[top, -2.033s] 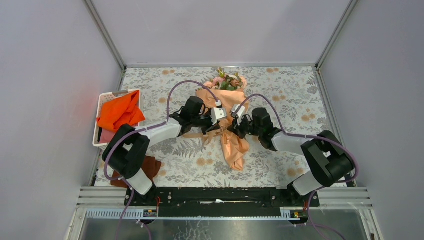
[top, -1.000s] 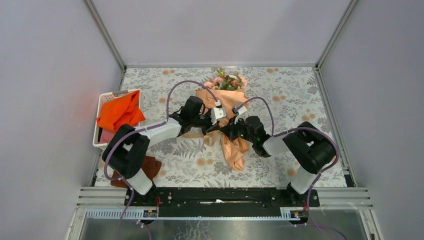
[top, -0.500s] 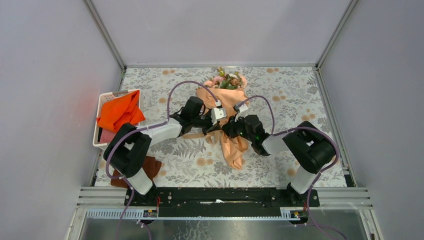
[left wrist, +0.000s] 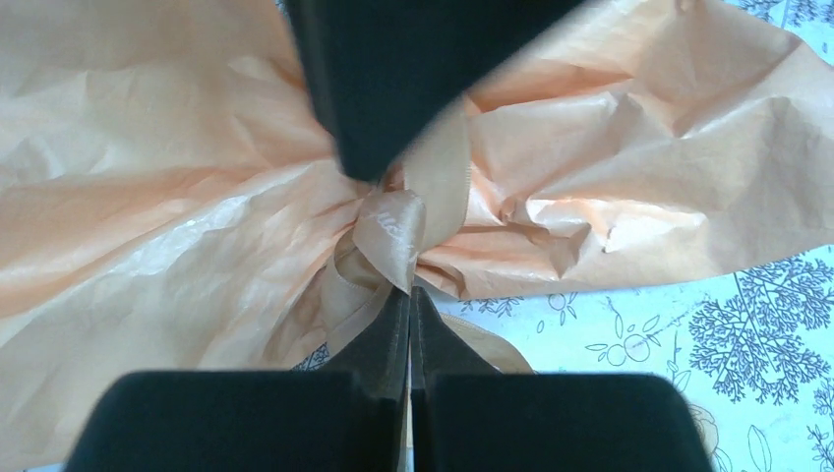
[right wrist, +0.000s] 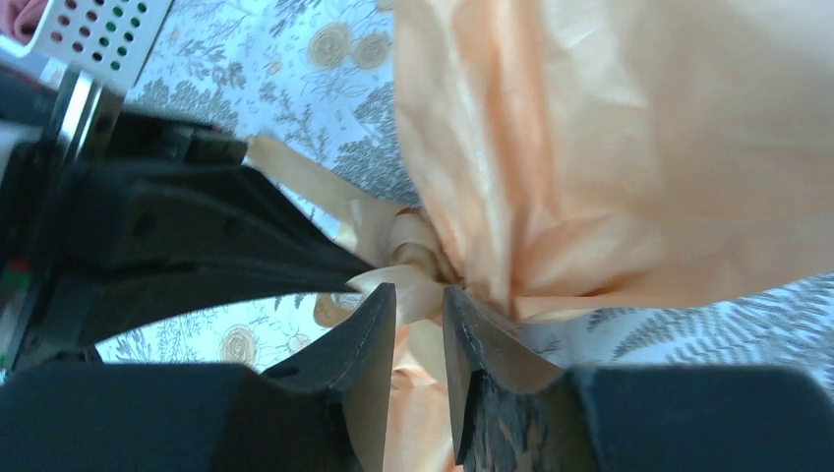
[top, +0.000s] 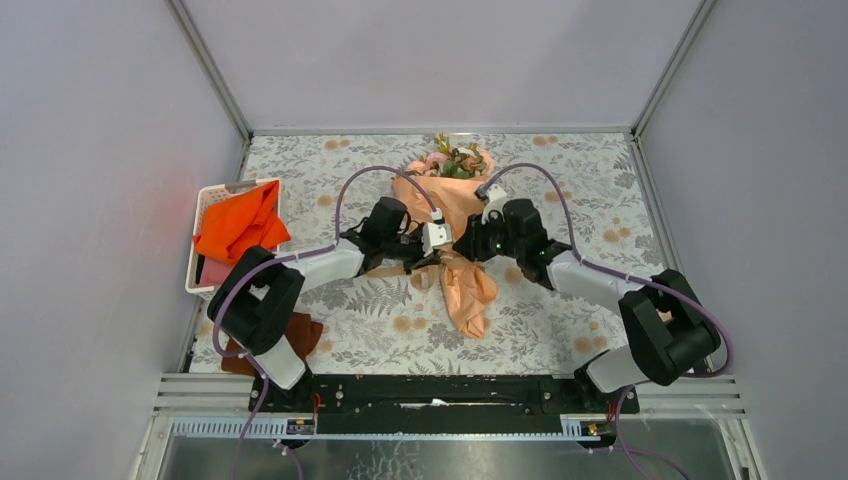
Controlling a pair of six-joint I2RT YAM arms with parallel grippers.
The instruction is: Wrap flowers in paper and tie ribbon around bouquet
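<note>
The bouquet (top: 450, 205) lies mid-table: the flowers (top: 455, 162) point to the far side and the peach paper (top: 467, 295) tapers toward me. The tan ribbon (left wrist: 398, 221) is knotted round the pinched waist of the paper (left wrist: 148, 197). My left gripper (left wrist: 409, 292) is shut on a loop of the ribbon just left of the knot; from above it (top: 441, 250) sits at the waist. My right gripper (right wrist: 420, 295) stands open by a narrow gap, with a loop of the ribbon (right wrist: 408, 285) at its tips, touching neither pad. From above it (top: 463, 248) faces the left one across the waist.
A white basket (top: 215, 195) holding a bright orange cloth (top: 240, 225) stands at the left table edge. A dark brown cloth (top: 300, 335) lies by the left arm's base. Grey walls close in the table on three sides.
My right gripper has gone from shut to open, letting go of the ribbon. Its arm has swung outward to the right, the wrist a little farther back. The left arm holds still.
</note>
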